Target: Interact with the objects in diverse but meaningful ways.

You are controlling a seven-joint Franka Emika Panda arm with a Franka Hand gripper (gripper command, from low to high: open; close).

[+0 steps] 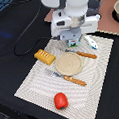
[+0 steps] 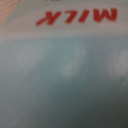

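The white carton (image 2: 64,75) fills the wrist view at very close range, blurred, with red "MILK" lettering and a pale blue-green face. In the exterior view only a small green-white bit of the carton (image 1: 73,44) shows under my gripper (image 1: 72,41), which hangs low over the far edge of the placemat. My fingers are hidden by the hand, so their state is unclear. The bread loaf (image 1: 44,56) lies toward the exterior view's left, the red tomato (image 1: 60,100) near the front, and the white-and-blue tube (image 1: 91,42) just right of my gripper.
A tan round plate (image 1: 69,64) sits mid-mat on the striped placemat (image 1: 36,81). An orange-handled fork (image 1: 71,79) and knife (image 1: 86,55) flank it. A black cable (image 1: 24,37) loops over the dark table. A bowl (image 1: 117,10) stands at the far right.
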